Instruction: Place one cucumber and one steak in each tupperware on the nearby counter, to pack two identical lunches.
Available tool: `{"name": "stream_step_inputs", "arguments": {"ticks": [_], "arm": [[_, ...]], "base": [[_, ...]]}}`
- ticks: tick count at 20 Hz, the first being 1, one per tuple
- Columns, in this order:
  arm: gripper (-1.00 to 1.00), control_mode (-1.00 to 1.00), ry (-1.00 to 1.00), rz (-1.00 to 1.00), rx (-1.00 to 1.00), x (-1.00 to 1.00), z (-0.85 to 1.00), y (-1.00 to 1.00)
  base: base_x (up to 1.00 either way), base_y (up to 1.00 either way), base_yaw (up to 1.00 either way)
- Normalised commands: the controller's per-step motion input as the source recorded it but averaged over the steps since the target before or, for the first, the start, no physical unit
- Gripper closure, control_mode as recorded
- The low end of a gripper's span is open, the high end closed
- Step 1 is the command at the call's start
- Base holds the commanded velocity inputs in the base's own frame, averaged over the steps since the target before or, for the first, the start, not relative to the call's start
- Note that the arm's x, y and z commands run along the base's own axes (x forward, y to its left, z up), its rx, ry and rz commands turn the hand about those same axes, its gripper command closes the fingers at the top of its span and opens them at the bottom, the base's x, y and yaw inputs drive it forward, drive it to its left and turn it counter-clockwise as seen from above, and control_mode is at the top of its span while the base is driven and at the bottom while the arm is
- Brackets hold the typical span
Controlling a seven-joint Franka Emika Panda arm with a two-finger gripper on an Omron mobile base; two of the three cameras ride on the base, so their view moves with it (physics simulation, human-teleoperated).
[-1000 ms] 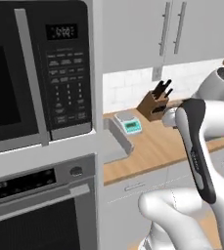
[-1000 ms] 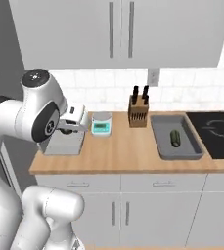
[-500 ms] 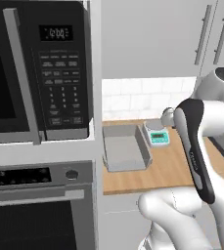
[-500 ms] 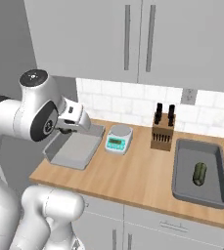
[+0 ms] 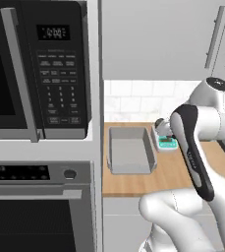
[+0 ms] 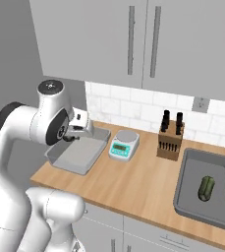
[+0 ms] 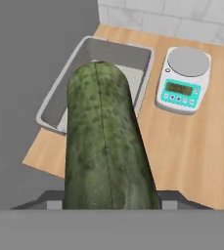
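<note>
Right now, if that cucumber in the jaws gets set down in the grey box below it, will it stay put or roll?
The cucumber looks round and smooth-sided, so it would probably roll a little. The tupperware has raised walls, which should likely stop it. It appears stiff, not floppy, since it juts straight out.

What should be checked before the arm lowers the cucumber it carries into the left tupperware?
1. Cucumber held in the claw: ok, it rises from the claw in the hand view.
2. Left tupperware free of items: ok.
3. Claw over that tupperware: cannot tell; it is close, its exact place is hidden.
4. Scale clear of the drop spot: ok, it stands beside the box.
5. Right tupperware already has a cucumber: ok.
6. Steak in either box: not ok.
</note>
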Motion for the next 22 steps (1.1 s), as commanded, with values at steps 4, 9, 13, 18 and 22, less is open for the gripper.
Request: {"name": "stream_step_inputs", "arguments": {"ticks": [4,9,13,18,22], "arm": [[1.0,-1.0,0.22,0.23,0.0,0.69,-1.0,0.14],[1.0,-1.0,0.11,0.25,0.0,0.8,-0.86,0.01],[1.0,-1.0,0.0,0.22,0.0,0.71,-0.64,0.0],[1.0,-1.0,0.04,0.08,-0.01,0.53,-0.32,0.06],[1.0,-1.0,0.08,0.02,-0.07,0.44,-0.22,0.16]], "base": [[0.0,0.0,0.0],[0.0,0.0,0.0],[0.0,0.0,0.0],[0.0,0.0,0.0],[0.0,0.0,0.0]]}}
